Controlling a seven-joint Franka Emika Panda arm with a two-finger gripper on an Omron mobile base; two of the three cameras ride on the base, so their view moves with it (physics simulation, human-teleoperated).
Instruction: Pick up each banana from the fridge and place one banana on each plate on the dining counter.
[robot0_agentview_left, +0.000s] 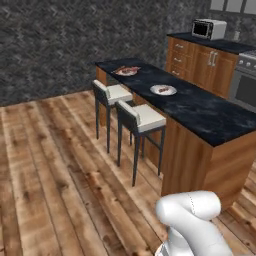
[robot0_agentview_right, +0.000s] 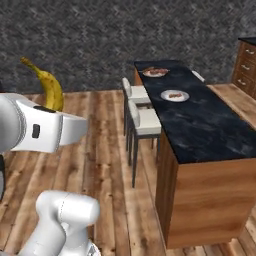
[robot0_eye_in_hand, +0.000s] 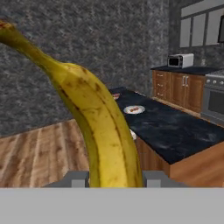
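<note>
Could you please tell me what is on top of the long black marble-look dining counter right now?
On the black marble-look dining counter sit two round white plates, one nearer and one at the far end. Each carries something small and reddish-brown, too small to identify.

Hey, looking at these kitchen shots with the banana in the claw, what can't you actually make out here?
- Claw: in the hand view the banana covers the gap between the fingertips; in the right base view the white arm hides the grip.
- Banana's lower end: hidden behind the arm in the right base view.
- Food on the near plate and far plate: too small to identify.
- Dining counter: its right side is cut by the frame edge.
</note>
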